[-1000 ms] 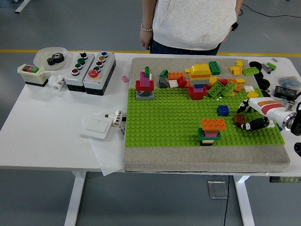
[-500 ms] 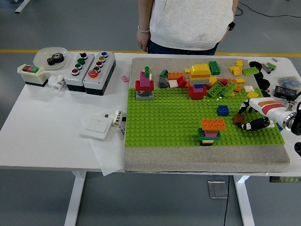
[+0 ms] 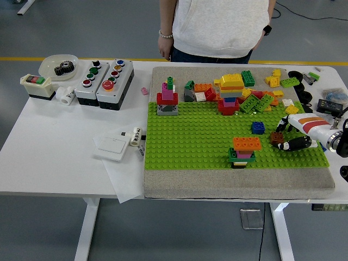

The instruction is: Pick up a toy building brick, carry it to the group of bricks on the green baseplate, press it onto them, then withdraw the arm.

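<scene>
You are looking at a white counter (image 3: 65,147) carrying a grey mat (image 3: 239,184) with a green baseplate (image 3: 201,141) lying on it.

Containers: a pale dish (image 3: 50,64) is sitting at the counter's far left corner and is holding a dark gear (image 3: 65,67). Two grey button boxes (image 3: 103,80) are standing just beside it, and a small switch box (image 3: 36,86) is sitting left of them. A white plate (image 3: 113,144) is lying on a paper sheet near the baseplate's left edge.

The baseplate is carrying a stack (image 3: 243,151) near its front edge: an orange brick on top, pink and dark layers under it, black at the base. A blue brick (image 3: 258,128) is sitting apart, behind and right of the stack. A red tower (image 3: 167,98) with pink and green pieces on top is standing on a grey block at the far left. A pile (image 3: 244,89) of yellow, orange, red and green bricks is lying along the far edge, partly on the mat.

The task's brick (image 3: 277,137) is brown and small, and it is sitting at the baseplate's right side, right of the stack and apart from it. The right hand (image 3: 291,136), coming in from the right, is closing around it, one finger behind and a black finger (image 3: 296,144) in front, both touching it.

A person (image 3: 217,27) is standing at the far side, one hand (image 3: 165,49) hanging at the counter's edge.
</scene>
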`<action>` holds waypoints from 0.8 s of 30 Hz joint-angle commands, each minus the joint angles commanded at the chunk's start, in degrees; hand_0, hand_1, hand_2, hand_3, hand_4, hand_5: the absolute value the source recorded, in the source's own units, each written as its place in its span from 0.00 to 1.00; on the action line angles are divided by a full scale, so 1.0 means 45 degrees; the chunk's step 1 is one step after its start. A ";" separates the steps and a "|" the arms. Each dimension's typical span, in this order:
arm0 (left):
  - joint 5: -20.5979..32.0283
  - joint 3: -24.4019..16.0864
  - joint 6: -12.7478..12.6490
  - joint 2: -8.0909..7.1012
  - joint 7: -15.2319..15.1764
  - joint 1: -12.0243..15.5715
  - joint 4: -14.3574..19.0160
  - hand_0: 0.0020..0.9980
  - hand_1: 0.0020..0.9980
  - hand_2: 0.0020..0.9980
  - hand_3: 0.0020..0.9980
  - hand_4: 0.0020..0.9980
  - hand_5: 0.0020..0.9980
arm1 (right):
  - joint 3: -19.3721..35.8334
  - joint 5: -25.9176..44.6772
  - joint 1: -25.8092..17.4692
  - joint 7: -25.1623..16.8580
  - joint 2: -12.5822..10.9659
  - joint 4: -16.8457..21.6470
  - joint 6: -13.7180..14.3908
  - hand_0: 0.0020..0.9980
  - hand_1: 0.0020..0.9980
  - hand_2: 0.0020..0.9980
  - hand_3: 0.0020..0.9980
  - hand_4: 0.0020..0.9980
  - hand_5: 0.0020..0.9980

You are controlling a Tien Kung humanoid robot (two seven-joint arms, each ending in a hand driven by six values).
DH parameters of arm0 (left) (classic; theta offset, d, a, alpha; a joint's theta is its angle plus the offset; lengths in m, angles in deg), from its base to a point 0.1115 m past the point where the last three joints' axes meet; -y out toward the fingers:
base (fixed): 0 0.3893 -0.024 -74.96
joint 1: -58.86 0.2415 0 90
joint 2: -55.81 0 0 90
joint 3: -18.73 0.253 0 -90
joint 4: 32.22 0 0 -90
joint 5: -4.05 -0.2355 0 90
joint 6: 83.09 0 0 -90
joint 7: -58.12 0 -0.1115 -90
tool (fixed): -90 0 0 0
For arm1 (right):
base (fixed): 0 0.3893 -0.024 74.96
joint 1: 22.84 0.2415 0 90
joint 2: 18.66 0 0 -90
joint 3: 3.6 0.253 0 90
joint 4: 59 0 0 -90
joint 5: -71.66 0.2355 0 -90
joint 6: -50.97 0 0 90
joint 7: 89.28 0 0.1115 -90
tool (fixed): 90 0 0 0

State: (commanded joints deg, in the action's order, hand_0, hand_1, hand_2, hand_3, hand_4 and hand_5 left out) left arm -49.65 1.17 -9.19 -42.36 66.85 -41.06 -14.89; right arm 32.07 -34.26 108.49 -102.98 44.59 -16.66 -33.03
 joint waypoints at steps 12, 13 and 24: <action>-0.0044 -0.0026 0.0047 0.0010 0.0027 0.0006 0.0012 0.68 0.61 0.74 0.65 0.75 0.64 | -0.0084 -0.0042 -0.0135 -0.0111 0.0113 -0.0182 0.0557 0.33 0.47 0.55 0.52 0.79 0.51; -0.0045 -0.0026 0.0049 0.0010 0.0028 0.0006 0.0012 0.69 0.61 0.74 0.65 0.75 0.64 | -0.0084 -0.0037 -0.0140 -0.0115 0.0118 -0.0191 0.0576 0.30 0.44 0.52 0.51 0.75 0.52; -0.0247 -0.0150 0.0137 0.0020 0.0091 0.0062 0.0013 0.69 0.61 0.74 0.65 0.75 0.64 | -0.0216 -0.0066 -0.0287 -0.0262 0.0211 -0.0245 0.1059 0.27 0.42 0.50 0.50 0.73 0.54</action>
State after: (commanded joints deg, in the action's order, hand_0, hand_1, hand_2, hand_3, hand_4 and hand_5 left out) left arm -50.76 0.49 -8.58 -42.27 67.26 -40.78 -14.83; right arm 31.10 -34.56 107.20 -104.15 45.54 -17.76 -28.26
